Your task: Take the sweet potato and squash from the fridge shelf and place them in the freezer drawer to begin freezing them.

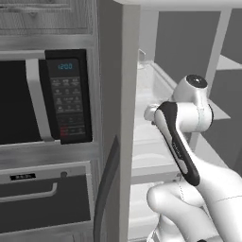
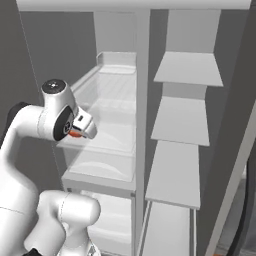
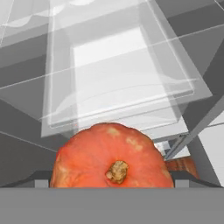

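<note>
Hand view has the squash right up against the camera, stem pointing at the lens, so it looks like it's sitting between the fingers. The finger tips themselves show at the bottom on either side of it, right against its sides, so they do look clamped on it. In the right base view there's just a sliver of orange tucked under the gripper, which hangs in front of the clear fridge bins.

Beyond the squash sits the freezer drawer, a pale, shallow box that looks open and waiting. A reddish-brown bit pokes out at the squash's lower right, maybe the wooden floor, hard to say.

Handling-wise: I'd guess it's hard-shelled, fairly heavy and smooth, so it could roll or slip. Best grip is across the widest part, not the stem.
</note>
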Motion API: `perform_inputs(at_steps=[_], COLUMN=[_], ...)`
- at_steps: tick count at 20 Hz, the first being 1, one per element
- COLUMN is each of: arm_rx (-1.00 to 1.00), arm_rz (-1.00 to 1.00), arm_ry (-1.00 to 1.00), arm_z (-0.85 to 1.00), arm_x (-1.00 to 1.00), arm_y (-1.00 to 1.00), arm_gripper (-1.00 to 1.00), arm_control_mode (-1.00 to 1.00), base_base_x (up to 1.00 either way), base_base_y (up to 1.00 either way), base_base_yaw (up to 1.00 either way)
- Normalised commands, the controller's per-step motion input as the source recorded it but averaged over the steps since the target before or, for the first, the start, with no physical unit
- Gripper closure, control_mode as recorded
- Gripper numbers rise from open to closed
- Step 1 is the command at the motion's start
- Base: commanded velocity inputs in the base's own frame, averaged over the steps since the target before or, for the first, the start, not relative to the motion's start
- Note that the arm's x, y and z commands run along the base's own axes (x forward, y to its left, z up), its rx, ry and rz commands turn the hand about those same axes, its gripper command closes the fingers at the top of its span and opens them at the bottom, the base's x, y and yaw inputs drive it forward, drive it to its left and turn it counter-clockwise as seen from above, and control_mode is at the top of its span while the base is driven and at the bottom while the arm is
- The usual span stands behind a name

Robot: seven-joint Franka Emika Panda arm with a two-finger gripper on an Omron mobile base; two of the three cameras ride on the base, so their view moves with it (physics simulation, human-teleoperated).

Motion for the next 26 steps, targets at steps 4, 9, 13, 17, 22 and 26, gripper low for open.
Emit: perform_inputs(at_steps=[4, 9, 13, 17, 22, 26], arm_rx=[0.00, 0.00, 0.00, 0.00, 0.00, 0.00], arm_rz=[0.00, 0.00, 0.00, 0.00, 0.00, 0.00], arm_ry=[0.00, 0.00, 0.00, 0.00, 0.00, 0.01], arm_z=[0.00, 0.00, 0.00, 0.00, 0.00, 0.00], arm_x=[0.00, 0.00, 0.00, 0.00, 0.00, 0.06], arm_y=[0.00, 0.00, 0.00, 0.00, 0.00, -0.07], arm_gripper=[1.00, 1.00, 1.00, 1.00, 1.00, 1.00], arm_control_mode=[1.00, 1.00, 1.00, 1.00, 1.00, -1.00], base_base_x=[-0.33, -0.28, -0.57, -0.57, -0.32, 0.01], base_base_y=[0.02, 0.02, 0.00, 0.00, 0.00, 0.00], base_base_yaw=[-0.27, -0.43, -0.51, -0.43, -0.31, -0.01])
